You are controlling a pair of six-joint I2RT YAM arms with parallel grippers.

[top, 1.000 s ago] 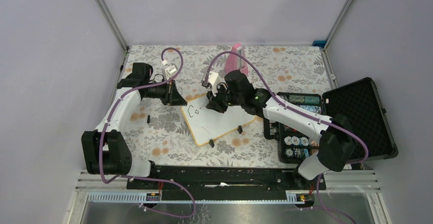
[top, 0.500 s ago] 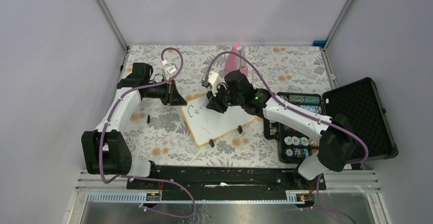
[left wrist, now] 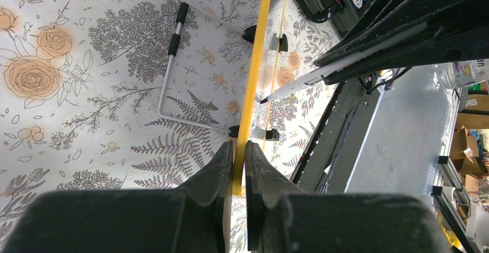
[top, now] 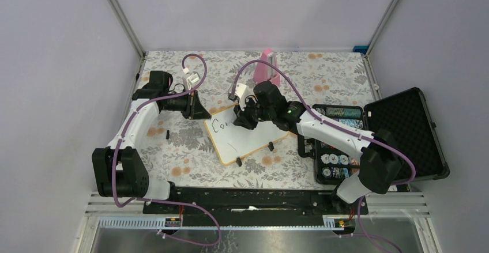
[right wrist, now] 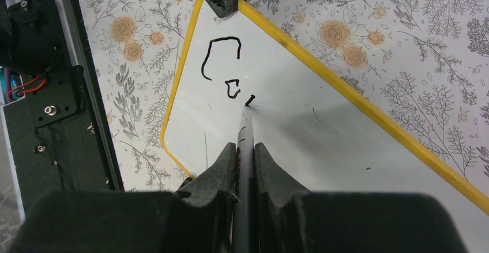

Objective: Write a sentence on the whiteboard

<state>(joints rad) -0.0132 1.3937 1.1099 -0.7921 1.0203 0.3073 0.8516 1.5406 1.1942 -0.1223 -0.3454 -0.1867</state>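
The whiteboard with its yellow rim lies tilted on the floral cloth, and its rim runs edge-on through the left wrist view. My left gripper is shut on that rim at the board's far left corner. My right gripper is shut on a marker. The marker's tip touches the whiteboard. Of the sentence, only a black "C", a small "o" and a short stroke at the tip show. The marker also shows from the left wrist.
An open black case holding poker chips lies right of the board. A pink object stands behind the right gripper. A small black piece lies left of the board. A wire stand sits under the board.
The start of another stroke has appeared after the small "o". The right gripper has shifted slightly right along the board with the marker. The left arm has not moved.
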